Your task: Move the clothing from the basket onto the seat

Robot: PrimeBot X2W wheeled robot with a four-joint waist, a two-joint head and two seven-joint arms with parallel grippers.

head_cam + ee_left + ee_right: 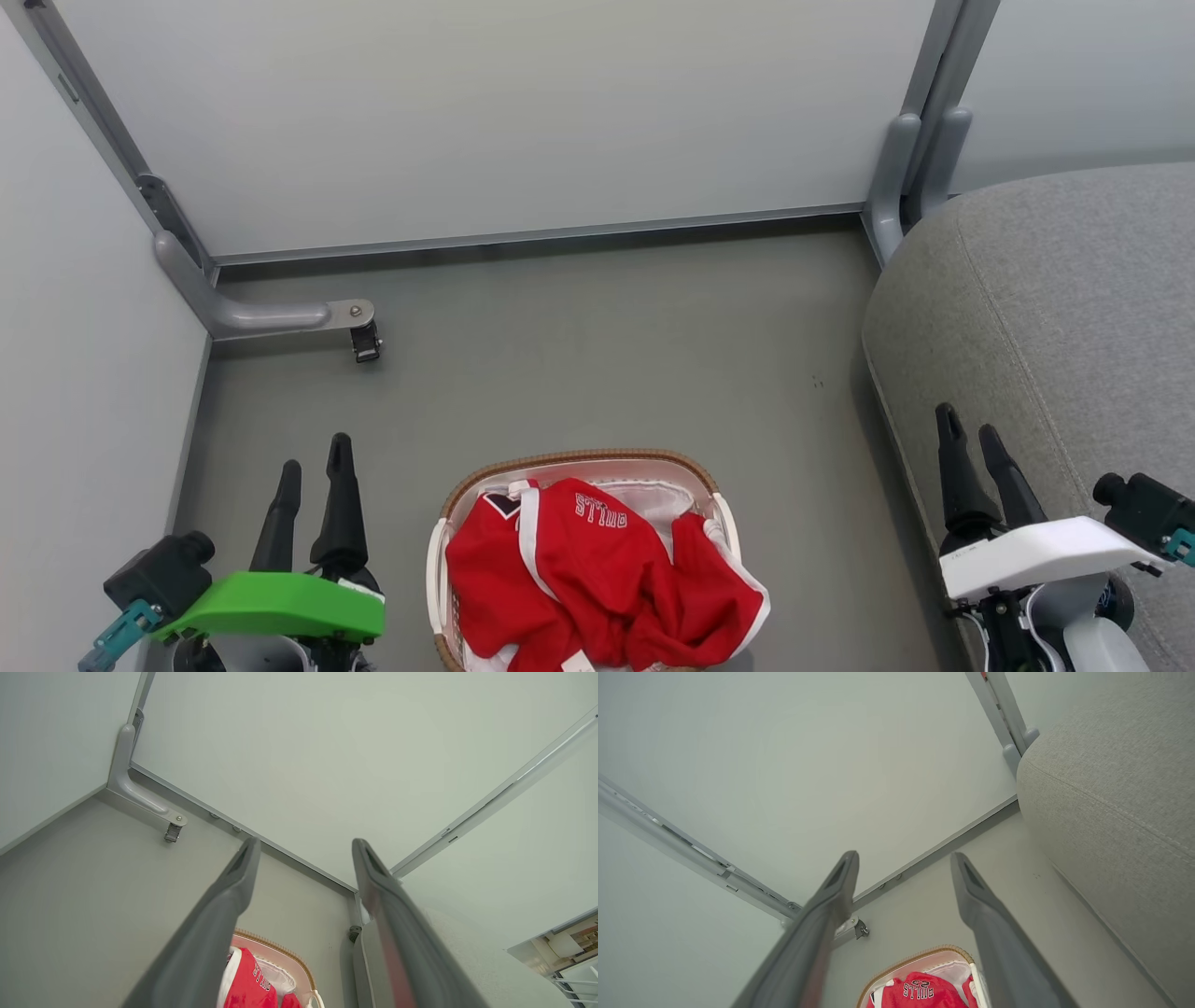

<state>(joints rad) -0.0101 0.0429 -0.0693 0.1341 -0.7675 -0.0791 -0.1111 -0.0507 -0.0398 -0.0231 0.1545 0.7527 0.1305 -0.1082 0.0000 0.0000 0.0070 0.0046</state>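
Nearest, the left gripper [316, 453] hangs just left of the basket [579, 457], its two dark fingers spread apart with nothing between them. The right gripper [967, 420] hangs well to the basket's right, showing against the near edge of the seat [1055, 308], with its fingers likewise apart and empty. Between them the basket stands on the grey floor [607, 373]. The clothing [579, 569] lies heaped inside it — red with white trim, "BULLS" lettering facing up, one fold spilling over the basket's right rim. A white liner [653, 499] shows behind the heap against the basket's far wall. The seat rises to the right of the basket, apart from it, grey fabric with a stitched seam. Beyond the basket and to its left, a grey metal foot [280, 317] with a small black caster [366, 345] juts from the corner — and pale partition panels [485, 121] close off the back.
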